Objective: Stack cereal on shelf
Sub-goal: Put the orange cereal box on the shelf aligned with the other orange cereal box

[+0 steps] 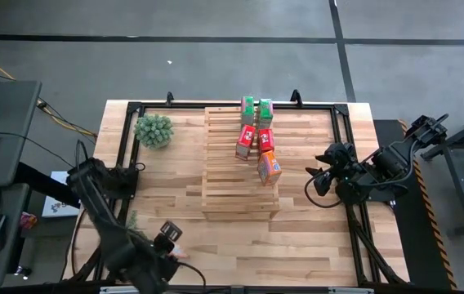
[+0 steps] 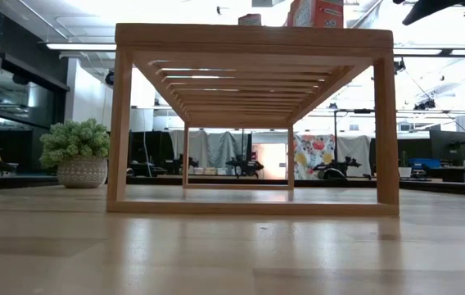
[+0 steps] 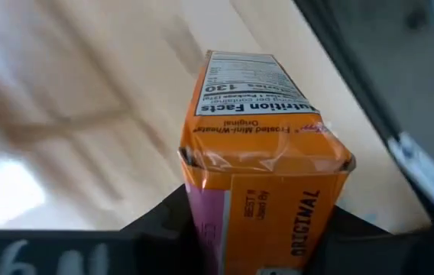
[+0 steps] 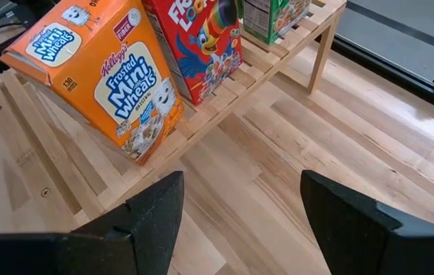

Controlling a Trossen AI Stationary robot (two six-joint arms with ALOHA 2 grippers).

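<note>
A wooden slatted shelf point(image 1: 240, 163) stands in the middle of the worktop point(image 1: 314, 237), carrying five small cereal boxes in a row along its right side: two green boxes point(image 1: 256, 109) at the far end, two red boxes point(image 1: 255, 140) next, and an orange box point(image 1: 269, 167) nearest the front, standing tilted. From the right wrist camera, that orange box point(image 4: 98, 72) leans on the slats just beside a red one point(image 4: 198, 46).

The left claw point(image 1: 169, 245) is raised over the near-left part of the worktop, well apart from the shelf. Its wrist camera shows a second orange box point(image 3: 267, 191) sitting between the dark fingers point(image 3: 156, 221), top flap towards the lens; the fingers have clamped onto it.

The right claw point(image 1: 318, 173) hangs released just to the right of the shelf, its two fingers point(image 4: 156, 218) spread wide over bare wood with nothing between them. A small potted plant point(image 1: 153, 130) stands left of the shelf.
</note>
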